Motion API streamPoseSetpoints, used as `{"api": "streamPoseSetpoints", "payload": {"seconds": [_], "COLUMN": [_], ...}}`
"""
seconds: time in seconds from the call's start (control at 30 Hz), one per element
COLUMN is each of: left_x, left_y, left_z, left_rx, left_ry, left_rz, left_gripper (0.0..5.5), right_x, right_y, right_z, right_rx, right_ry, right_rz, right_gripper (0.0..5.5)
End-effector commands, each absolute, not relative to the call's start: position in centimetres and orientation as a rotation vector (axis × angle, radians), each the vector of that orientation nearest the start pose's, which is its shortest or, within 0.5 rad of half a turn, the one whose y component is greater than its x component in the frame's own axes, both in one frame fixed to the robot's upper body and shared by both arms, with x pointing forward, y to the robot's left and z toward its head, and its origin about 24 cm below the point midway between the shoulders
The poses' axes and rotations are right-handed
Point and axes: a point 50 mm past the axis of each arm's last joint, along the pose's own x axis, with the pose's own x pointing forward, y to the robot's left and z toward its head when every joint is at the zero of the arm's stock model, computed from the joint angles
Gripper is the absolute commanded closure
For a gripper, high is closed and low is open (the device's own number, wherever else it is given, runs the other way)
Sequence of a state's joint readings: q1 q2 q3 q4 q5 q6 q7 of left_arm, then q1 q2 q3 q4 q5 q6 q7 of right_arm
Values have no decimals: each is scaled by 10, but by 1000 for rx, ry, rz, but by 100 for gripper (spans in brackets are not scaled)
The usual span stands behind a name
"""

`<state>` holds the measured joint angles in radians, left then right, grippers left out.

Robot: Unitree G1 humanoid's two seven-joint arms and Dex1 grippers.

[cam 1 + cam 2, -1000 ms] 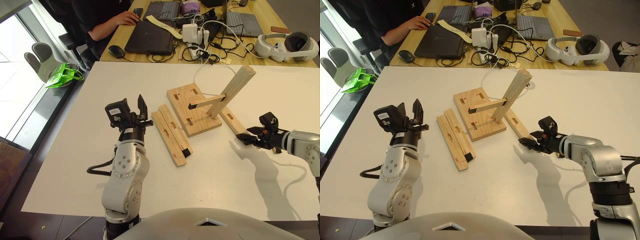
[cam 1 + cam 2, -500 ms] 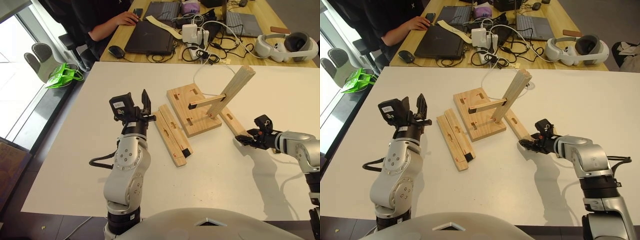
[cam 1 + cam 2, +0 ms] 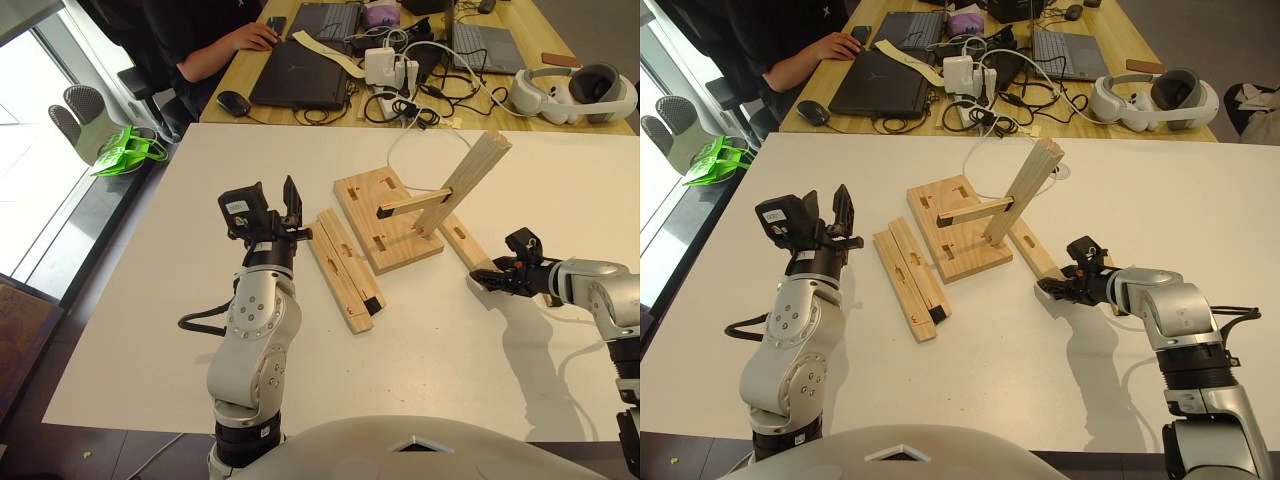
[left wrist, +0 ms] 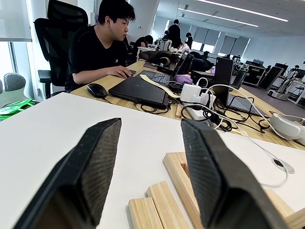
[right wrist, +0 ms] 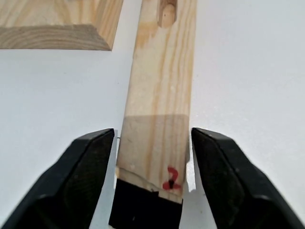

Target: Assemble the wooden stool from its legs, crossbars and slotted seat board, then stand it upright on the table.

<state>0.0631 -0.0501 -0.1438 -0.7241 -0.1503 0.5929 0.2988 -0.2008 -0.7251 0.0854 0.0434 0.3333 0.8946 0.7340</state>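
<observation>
left arm [image 3: 255, 330] upright, jaws apart, right arm [image 3: 598, 282] low, jaws apart

You can read one mark: a red handwritten figure [image 5: 170, 179], which looks like a 2, on the wooden leg [image 5: 159, 90] in the right wrist view, right next to its black-wrapped end [image 5: 143, 212]. From the head views you'll find another small red mark [image 3: 350, 313] at the near end of the paired legs [image 3: 343, 265] lying on the desk [image 3: 150, 300], too small to make out. The white sticker [image 3: 237, 207] on the left arm's wrist housing carries print you cannot read.
</observation>
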Motion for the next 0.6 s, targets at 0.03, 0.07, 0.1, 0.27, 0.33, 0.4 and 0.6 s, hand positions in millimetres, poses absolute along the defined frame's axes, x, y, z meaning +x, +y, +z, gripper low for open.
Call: {"api": "streamPoseSetpoints", "payload": {"seconds": [0.03,0.07,0.1,0.27,0.33,0.4,0.6], "left_x": [218,218,218,212,206,199,210], "left_y": [118,118,118,120,121,123,154], "left_z": [134,134,133,127,123,118,137], "left_rx": [-237,-238,-238,-228,-223,-226,-197], "left_ry": [-28,-26,-21,23,49,81,26], "left_rz": [87,86,84,82,80,79,65], "left_gripper": [320,320,320,320,320,320,320], "right_x": [251,252,252,256,263,273,312], "right_y": [-251,-250,-250,-248,-250,-253,-255], "right_z": [43,43,43,45,50,58,119], "right_rx": [-105,-104,-100,-79,-73,-57,7], "right_ry": [888,885,882,828,776,699,277], "right_rz": [540,536,533,491,435,362,200], "right_gripper": [315,331,340,340,340,340,340]}}
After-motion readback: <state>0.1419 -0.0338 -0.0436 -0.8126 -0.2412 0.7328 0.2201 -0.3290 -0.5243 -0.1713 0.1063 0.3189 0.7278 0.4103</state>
